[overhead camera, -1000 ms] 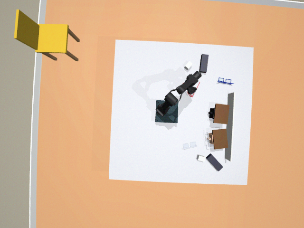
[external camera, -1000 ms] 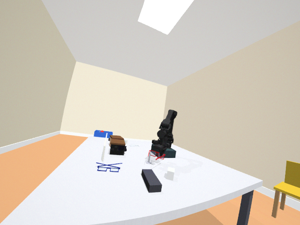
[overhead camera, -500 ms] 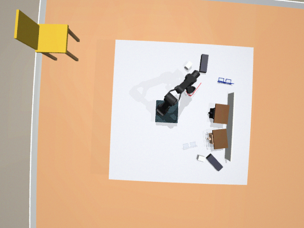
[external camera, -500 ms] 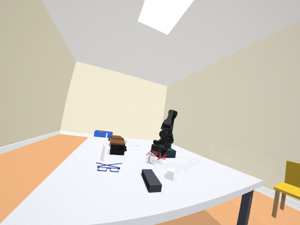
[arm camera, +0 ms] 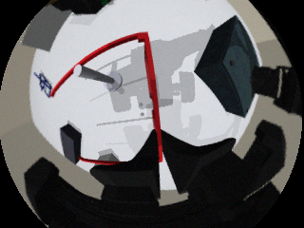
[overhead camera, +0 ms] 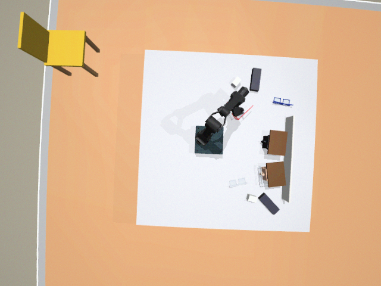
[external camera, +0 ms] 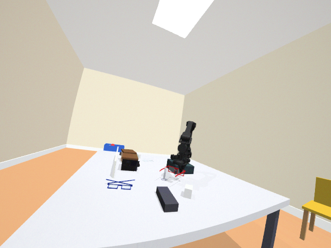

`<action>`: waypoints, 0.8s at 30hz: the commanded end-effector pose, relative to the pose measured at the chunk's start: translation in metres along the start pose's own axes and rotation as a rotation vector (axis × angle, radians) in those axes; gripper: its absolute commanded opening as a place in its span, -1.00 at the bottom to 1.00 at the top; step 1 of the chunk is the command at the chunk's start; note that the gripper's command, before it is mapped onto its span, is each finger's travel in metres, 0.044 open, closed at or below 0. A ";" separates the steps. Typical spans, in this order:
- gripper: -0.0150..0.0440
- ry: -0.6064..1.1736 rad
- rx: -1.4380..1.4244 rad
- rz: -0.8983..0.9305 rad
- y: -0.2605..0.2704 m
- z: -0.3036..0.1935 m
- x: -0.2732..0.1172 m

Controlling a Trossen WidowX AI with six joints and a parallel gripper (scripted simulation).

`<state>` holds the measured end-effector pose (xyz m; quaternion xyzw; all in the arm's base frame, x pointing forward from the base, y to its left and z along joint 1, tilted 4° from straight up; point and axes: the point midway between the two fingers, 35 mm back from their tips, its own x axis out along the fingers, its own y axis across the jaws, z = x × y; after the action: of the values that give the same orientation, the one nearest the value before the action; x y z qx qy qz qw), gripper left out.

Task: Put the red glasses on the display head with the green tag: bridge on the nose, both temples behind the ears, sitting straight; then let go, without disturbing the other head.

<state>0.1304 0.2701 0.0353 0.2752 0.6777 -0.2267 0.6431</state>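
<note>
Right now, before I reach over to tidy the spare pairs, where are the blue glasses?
In the top view, the blue glasses lie at the table's upper right, between a dark case and the upright panel.

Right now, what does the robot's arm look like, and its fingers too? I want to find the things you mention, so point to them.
The arm [overhead camera: 235, 103] [external camera: 186, 138] is black all over, made of chunky, rounded joints and blocky links. In the wrist view the fingers are black too: wide at the back, with pointy tips. I can't make out any markings.
</note>
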 end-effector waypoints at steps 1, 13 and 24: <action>-0.49 0.000 0.000 0.002 -0.001 -0.005 0.000; -0.49 0.001 0.000 0.002 -0.002 -0.012 0.000; -0.49 0.001 0.000 0.002 -0.002 -0.010 0.000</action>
<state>0.1209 0.2751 0.0359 0.2748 0.6783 -0.2260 0.6429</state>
